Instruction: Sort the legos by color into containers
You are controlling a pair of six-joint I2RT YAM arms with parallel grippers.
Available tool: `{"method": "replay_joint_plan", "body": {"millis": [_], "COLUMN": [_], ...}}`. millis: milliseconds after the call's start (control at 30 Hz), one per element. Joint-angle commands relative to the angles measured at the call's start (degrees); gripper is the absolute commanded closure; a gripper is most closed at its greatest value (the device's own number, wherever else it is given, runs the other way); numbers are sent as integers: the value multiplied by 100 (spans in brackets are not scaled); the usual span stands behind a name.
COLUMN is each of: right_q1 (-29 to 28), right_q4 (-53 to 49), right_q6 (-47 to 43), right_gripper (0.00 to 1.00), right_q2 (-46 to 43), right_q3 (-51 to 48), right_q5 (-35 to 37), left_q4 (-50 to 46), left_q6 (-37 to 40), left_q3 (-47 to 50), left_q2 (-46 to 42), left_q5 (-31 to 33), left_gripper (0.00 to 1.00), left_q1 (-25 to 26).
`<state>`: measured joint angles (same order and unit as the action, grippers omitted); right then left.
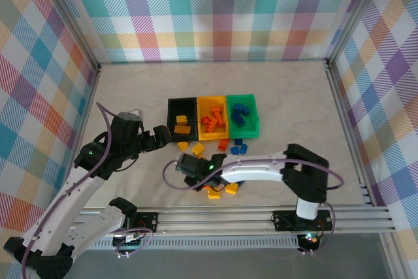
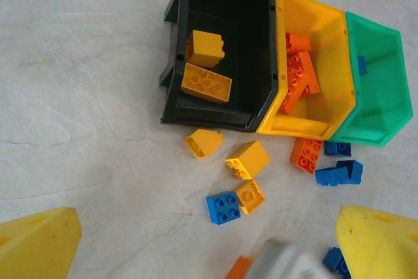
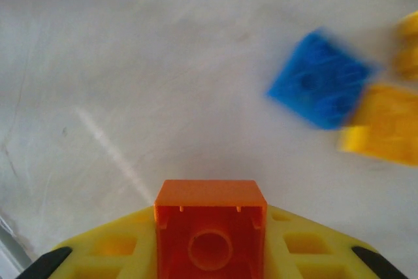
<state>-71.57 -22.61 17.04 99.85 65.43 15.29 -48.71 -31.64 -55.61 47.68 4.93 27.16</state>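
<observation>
While in right gripper (image 3: 210,264), orange lego (image 3: 210,210)

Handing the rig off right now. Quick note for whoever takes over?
Left pincer: open, empty, near the black bin.
Right pincer: shut on an orange lego.
Done: black bin holds two yellow legos, yellow bin holds orange legos, green bin holds blue legos.
Left: drop the held one into the yellow bin, then sort the loose legos in front of the bins: yellow, blue and orange.
</observation>
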Motion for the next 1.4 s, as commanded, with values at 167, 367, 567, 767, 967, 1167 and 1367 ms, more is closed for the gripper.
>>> {"method": "replay_joint_plan", "body": {"millis": [167,367,567,767,967,1167,1367], "right_q1": [1884,2780,3089,3081,3069,3067,3088], "right_q4": [362,-241,-745,-489,-115,158,286], "right_q6": [1,226,412,447,546,634,652], "right_gripper": [72,72,49,29,27,27,27], "right_q2": [-553,744,1639,1301,404,-251,-470], "right_q3": [708,2119,3150,3071,2130,1313,994], "right_q5": [6,120,22,-223,-348,-312,-273], "left_q4": [612,932,1417,1931,2206,2400,2368], "left_q6": [140,129,120,20,91,202,168], "left_q3": [399,691,1069,1216,1120,986,987], "left_q2": [115,401,1001,1871,2999,3839,4102], "left_q5": [-472,-877,-1070,-696,-375,-208,66], "left_gripper": [0,0,2,2,8,19,37], "left_q1": [-71,-53,287,960,1500,1634,1652]}}
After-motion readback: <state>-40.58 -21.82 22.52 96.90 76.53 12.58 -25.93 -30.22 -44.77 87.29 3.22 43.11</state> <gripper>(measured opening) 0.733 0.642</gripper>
